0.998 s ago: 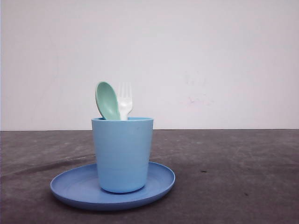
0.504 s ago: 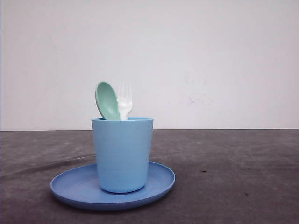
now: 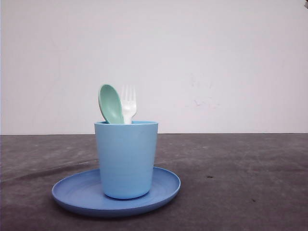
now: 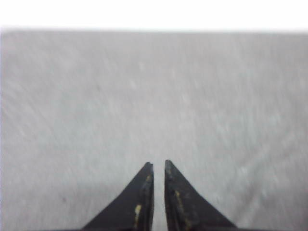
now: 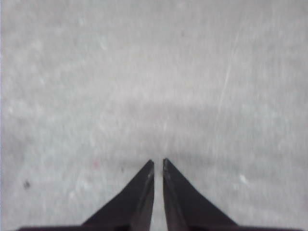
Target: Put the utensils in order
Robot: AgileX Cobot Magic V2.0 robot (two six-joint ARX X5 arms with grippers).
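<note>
On the grey table (image 3: 240, 183), lower left of frame, nothing has moved: spoon (image 3: 111, 104) and fork (image 3: 128, 103) stand in the cup (image 3: 126, 159), both grippers (image 4: 159, 166) (image 5: 158, 163) nearly closed and empty, so organizing looks complete.

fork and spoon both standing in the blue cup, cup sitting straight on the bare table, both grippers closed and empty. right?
One thing is off: the cup stands on the blue plate, not on the bare table, as the front view shows. The rest holds: fork and spoon stand in the cup, and the left gripper and right gripper are closed and empty.
</note>
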